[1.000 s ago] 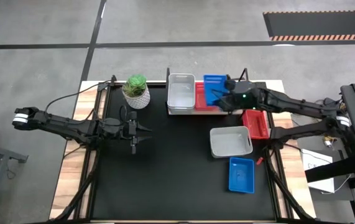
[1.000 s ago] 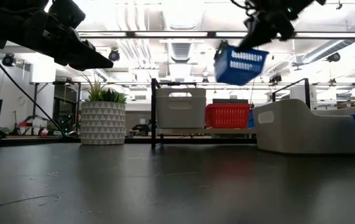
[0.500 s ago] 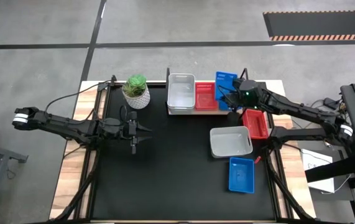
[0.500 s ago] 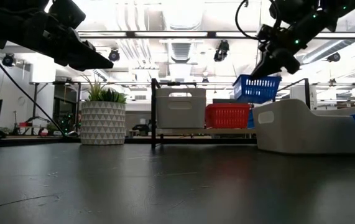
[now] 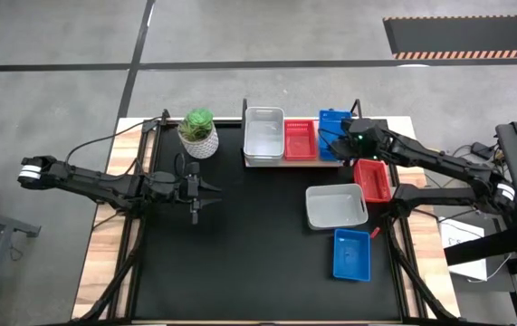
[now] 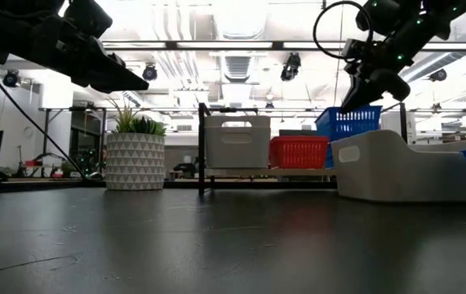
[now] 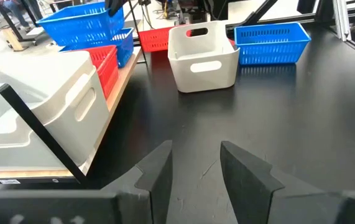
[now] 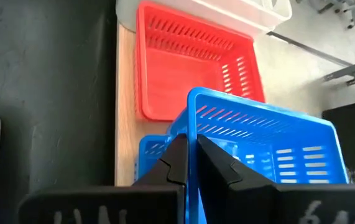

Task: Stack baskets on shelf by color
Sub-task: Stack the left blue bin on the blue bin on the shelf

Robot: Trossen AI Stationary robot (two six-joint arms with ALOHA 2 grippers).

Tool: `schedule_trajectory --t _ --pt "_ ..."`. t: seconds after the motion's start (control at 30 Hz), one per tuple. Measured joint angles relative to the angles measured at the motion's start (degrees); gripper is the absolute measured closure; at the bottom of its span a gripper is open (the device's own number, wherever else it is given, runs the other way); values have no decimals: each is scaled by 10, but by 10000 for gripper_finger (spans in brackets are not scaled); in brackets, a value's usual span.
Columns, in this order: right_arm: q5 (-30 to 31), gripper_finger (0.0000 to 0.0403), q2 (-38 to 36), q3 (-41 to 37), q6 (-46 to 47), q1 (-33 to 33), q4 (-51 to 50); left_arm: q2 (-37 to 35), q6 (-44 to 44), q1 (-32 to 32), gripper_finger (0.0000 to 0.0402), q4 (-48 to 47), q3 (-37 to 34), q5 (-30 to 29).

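A: What's on the table (image 5: 240,254), biggest things first?

B: The shelf (image 5: 300,161) runs along the far edge, a little right of the middle. On its left end stand the white baskets (image 5: 263,136), in its middle a red basket (image 5: 301,139), and at its right end a blue basket (image 8: 155,152) with a second blue one over it.

A: And off the shelf?

B: A white basket on the table (image 5: 336,206) sits in the right half, near the right edge. Another red basket (image 5: 372,179) lies just right of it, at the right edge. A blue basket on the table (image 5: 351,254) is toward the near right corner. A plant pot (image 5: 198,132) stands at the far edge, just left of the shelf.

A: Where is the right gripper?

B: The right gripper (image 8: 191,160) is over the shelf's right end, its fingers (image 8: 177,158) pinched together on the near wall of the held blue basket (image 5: 332,132). That basket hangs tilted over the blue one on the shelf. In the low view it shows above the shelf's other baskets; whether the two blue ones touch, I cannot tell.

A: The left gripper?

B: The left gripper (image 5: 205,192) hovers over the left half of the table, well away from everything, its fingers (image 7: 242,171) apart with nothing between them.
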Motion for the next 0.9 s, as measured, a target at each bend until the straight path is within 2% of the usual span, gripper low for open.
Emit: schedule_trajectory --t 0.33,0.7,0.9 --pt "0 392 -7 -1 18 -1 -10 0 0 0 283 0 0 0" --pt "0 392 23 -9 18 0 -11 0 -1 0 283 0 0 0" --pt "1 373 31 -9 30 0 -10 0 -2 0 283 0 0 0"
